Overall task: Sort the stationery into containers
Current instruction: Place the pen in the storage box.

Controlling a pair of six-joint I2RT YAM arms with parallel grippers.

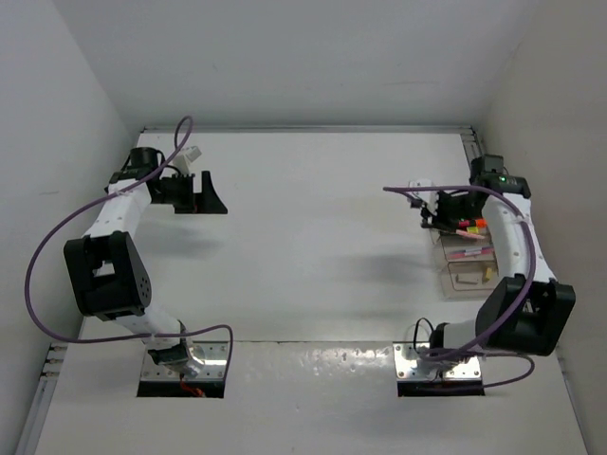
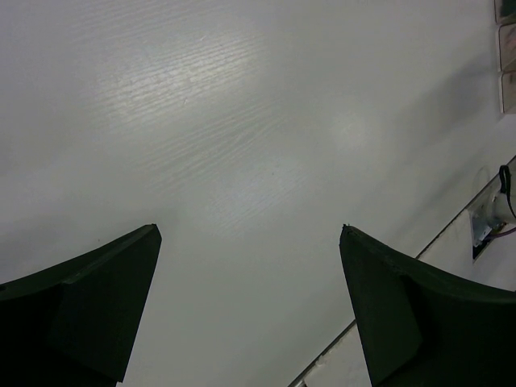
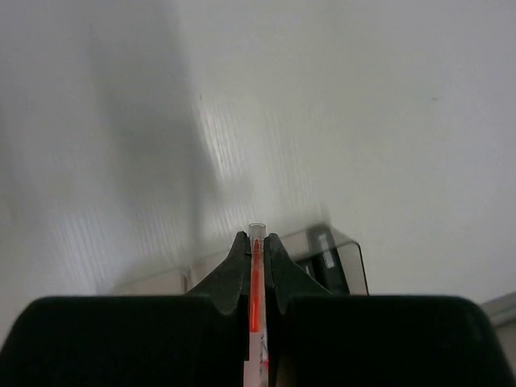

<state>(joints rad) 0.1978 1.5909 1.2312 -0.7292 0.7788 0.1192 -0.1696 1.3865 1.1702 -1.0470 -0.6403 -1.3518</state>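
My right gripper (image 1: 442,210) is shut on a thin clear pen with a red core (image 3: 256,282), held between the jaws above the far end of a row of clear containers (image 1: 468,263). The farther boxes hold pens with pink and orange parts (image 1: 471,252). In the right wrist view a clear box holding black highlighters (image 3: 329,262) lies just under and right of the fingertips (image 3: 239,246). My left gripper (image 1: 207,194) is open and empty at the far left of the table; its wrist view shows only bare table between the fingers (image 2: 97,298).
White walls close in the table on three sides. A metal rail (image 1: 469,144) runs along the far right corner. The containers show as small boxes at the top right edge of the left wrist view (image 2: 506,56). Both arm bases sit on metal plates (image 1: 438,362) at the near edge.
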